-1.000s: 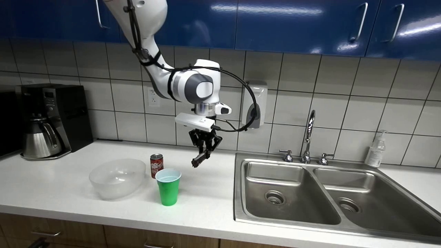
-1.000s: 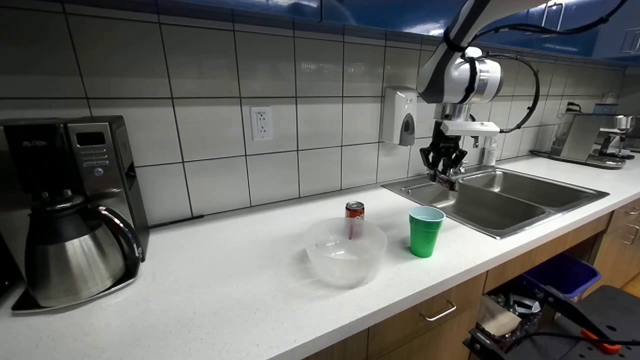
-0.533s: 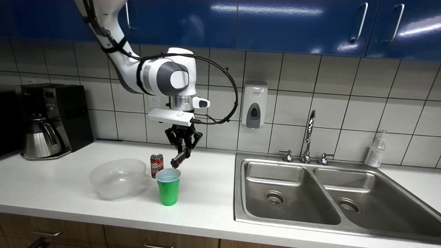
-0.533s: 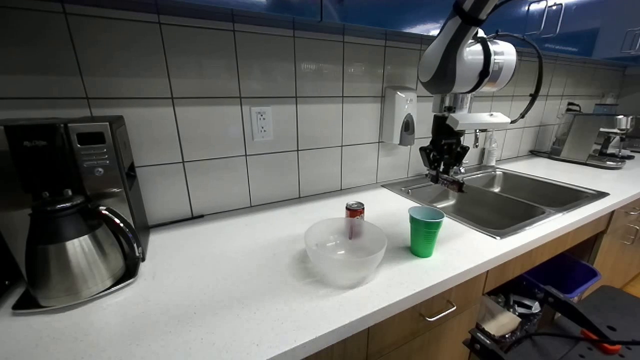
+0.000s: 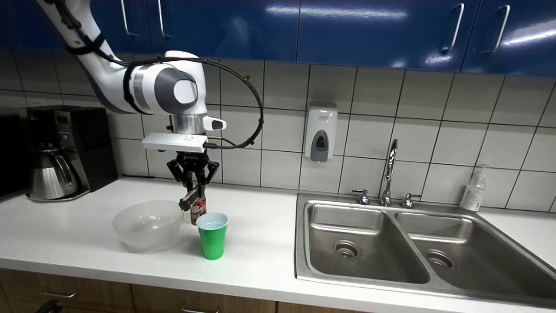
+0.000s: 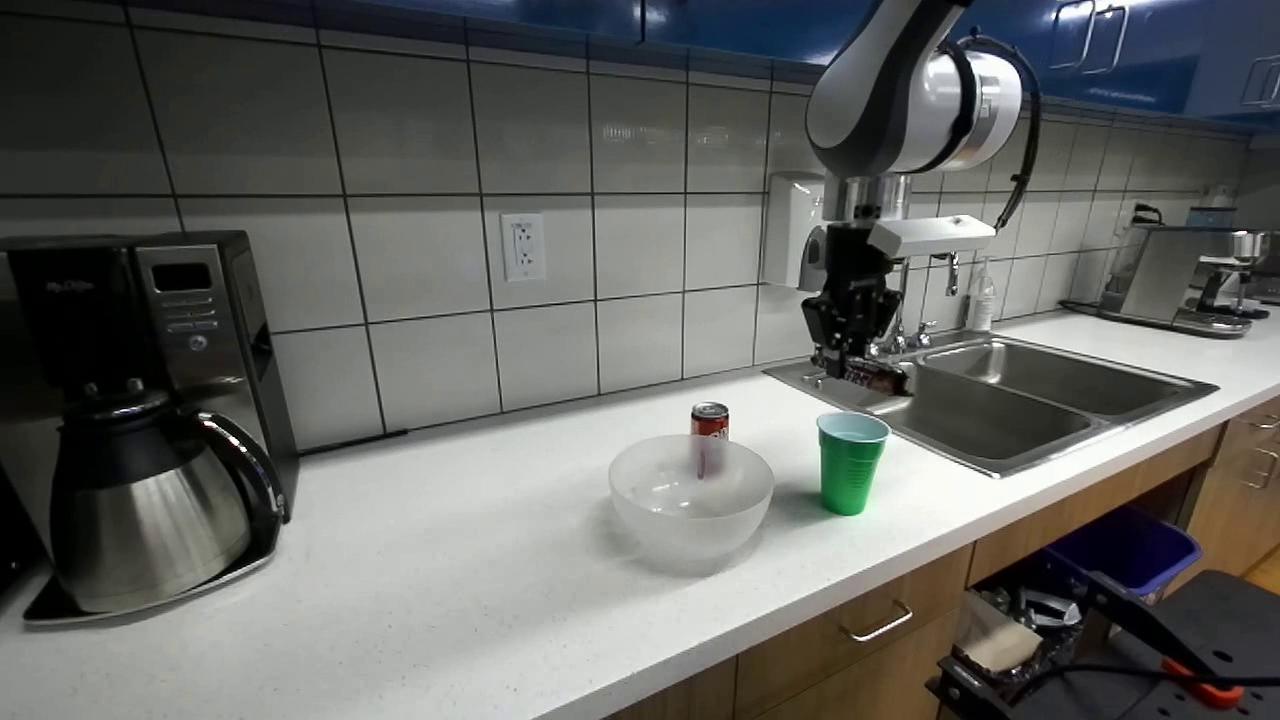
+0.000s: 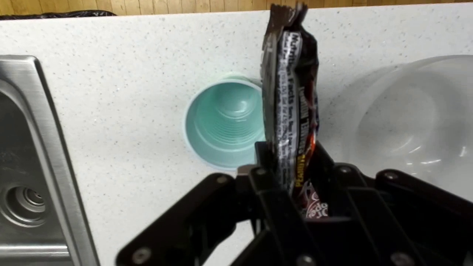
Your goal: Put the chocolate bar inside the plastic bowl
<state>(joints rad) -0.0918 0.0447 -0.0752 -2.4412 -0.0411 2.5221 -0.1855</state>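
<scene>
The chocolate bar is a dark wrapped stick with printed text, pinched between the fingers of my gripper in the wrist view. Its long end sticks out away from the gripper. In both exterior views the bar hangs in the air above the counter, held by the gripper. The plastic bowl is wide, translucent and stands upright on the counter. It also shows in an exterior view and at the right of the wrist view. The bar is outside the bowl, beside it and higher.
A green cup stands upright close to the bowl; its open top is beside the bar in the wrist view. A dark red can stands behind the cup. A sink and a coffee maker flank the area.
My gripper has moved, with the bar still held, across the counter towards the bowl, leftwards past the green cup in an exterior view. Bowl, cup and can have not moved.
</scene>
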